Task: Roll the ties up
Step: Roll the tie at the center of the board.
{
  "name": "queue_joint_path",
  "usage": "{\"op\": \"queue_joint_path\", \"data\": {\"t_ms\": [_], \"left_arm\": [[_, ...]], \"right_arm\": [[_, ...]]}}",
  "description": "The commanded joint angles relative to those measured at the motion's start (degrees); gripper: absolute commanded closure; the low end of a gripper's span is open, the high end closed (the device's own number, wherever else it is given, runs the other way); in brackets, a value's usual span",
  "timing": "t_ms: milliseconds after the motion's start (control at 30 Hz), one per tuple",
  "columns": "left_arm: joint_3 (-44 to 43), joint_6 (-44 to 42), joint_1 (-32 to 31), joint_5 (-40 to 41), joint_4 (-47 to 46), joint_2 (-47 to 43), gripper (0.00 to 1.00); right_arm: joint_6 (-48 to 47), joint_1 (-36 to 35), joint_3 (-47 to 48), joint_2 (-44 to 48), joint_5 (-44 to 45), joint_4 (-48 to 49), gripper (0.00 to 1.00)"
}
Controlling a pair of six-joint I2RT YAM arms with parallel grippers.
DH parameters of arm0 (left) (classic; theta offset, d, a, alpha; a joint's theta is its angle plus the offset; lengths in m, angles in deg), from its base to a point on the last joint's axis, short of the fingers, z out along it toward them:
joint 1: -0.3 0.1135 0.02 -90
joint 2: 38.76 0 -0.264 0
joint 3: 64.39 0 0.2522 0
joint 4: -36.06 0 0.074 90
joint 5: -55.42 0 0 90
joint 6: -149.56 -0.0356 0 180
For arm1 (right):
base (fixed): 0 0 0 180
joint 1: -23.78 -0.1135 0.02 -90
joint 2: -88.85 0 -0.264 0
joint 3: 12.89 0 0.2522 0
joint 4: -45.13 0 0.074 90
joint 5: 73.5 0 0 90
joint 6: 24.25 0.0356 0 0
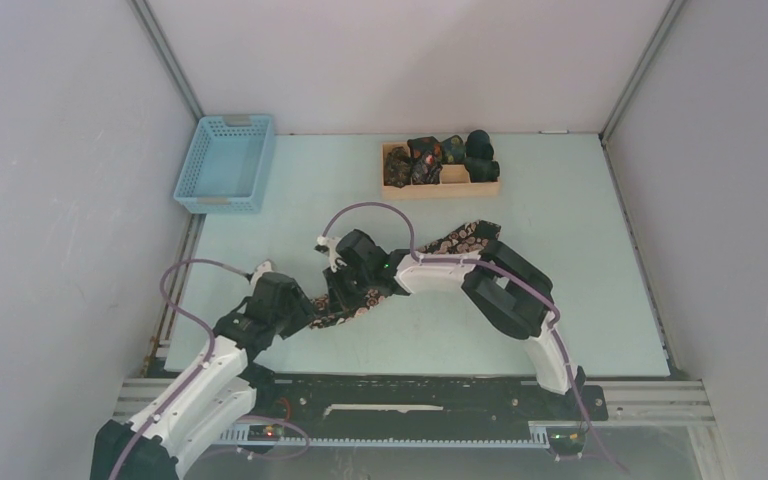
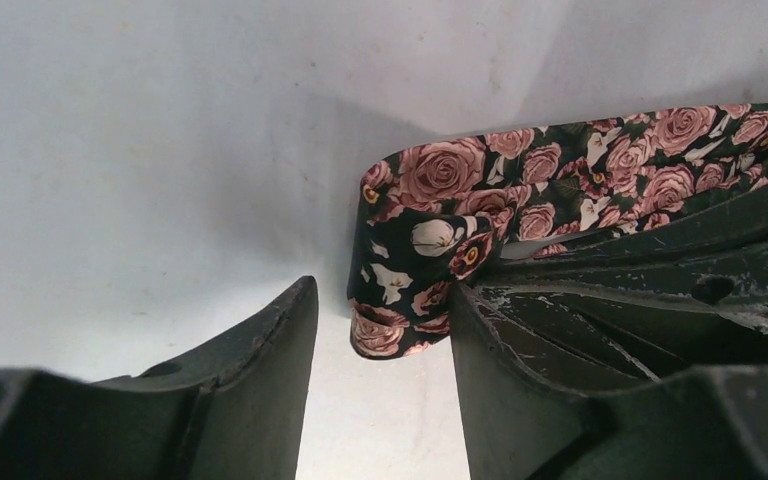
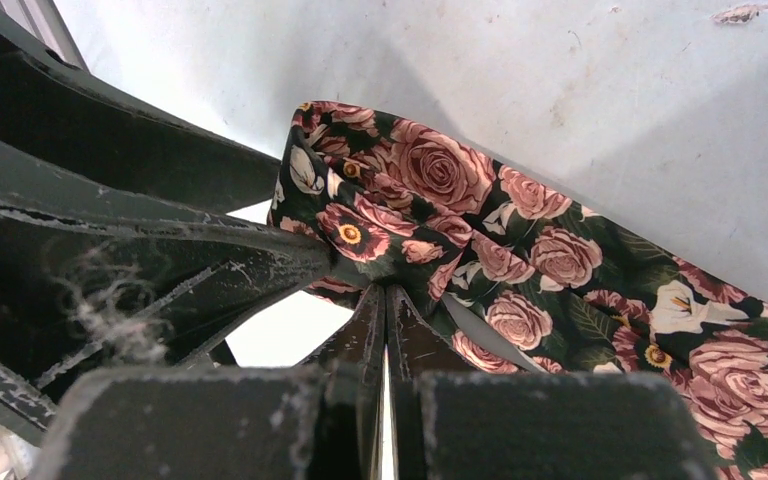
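Pinching the long tie (image 3: 520, 260), dark with pink roses, at its folded near end, the right gripper (image 3: 385, 295) pressing both fingers together on the cloth. Trailing slantwise across the table (image 1: 580, 300) toward the far right. Hovering just beside the fold with the left gripper (image 2: 380, 290), fingers spread, the tie's tip hanging between them. Sitting close together in a wooden tray (image 1: 445, 188) at the far edge: small rolled ties (image 1: 430, 152). Standing at the far left: a blue basket (image 1: 222, 160).

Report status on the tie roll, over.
Right end effector shut on floral tie at its fold. Left end effector open, straddling the fold. Other rolls in far tray.
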Motion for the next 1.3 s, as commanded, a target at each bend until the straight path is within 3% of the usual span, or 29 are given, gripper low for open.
{"op": "queue_joint_path", "data": {"t_ms": [0, 200, 300, 533, 667, 900, 1267], "left_arm": [[1.2, -1.3, -0.3, -2.2, -5.9, 0.7, 0.43], [2.5, -0.8, -0.3, -3.9, -10.1, 4.6, 0.45], [3.3, -0.6, -0.3, -4.2, -12.3, 5.6, 0.51], [2.8, -1.1, -0.4, -4.6, -13.6, 6.8, 0.84], [-0.7, -1.8, -1.1, -1.2, -7.5, 5.7, 0.94], [-9.1, -3.2, -4.2, 7.1, 3.9, 8.5, 0.99], [-22.7, -5.7, -10.6, 17.3, 17.3, 21.9, 0.99]], "right_arm": [[0.5, 0.4, 1.9, -1.5, -0.6, 0.1, 1.0], [0.5, 0.9, 1.8, -2.0, -1.0, 0.1, 1.0], [0.7, 1.1, 1.7, -2.1, -1.3, 0.2, 1.0], [0.9, 1.8, 1.6, -1.4, -1.9, 0.3, 1.0], [0.8, 3.0, 1.1, 2.1, -1.7, -0.2, 1.0], [0.3, 6.2, -3.4, 9.4, 1.3, 0.2, 1.0], [0.5, 8.7, -4.5, 8.8, 3.5, -1.2, 1.0]]}}
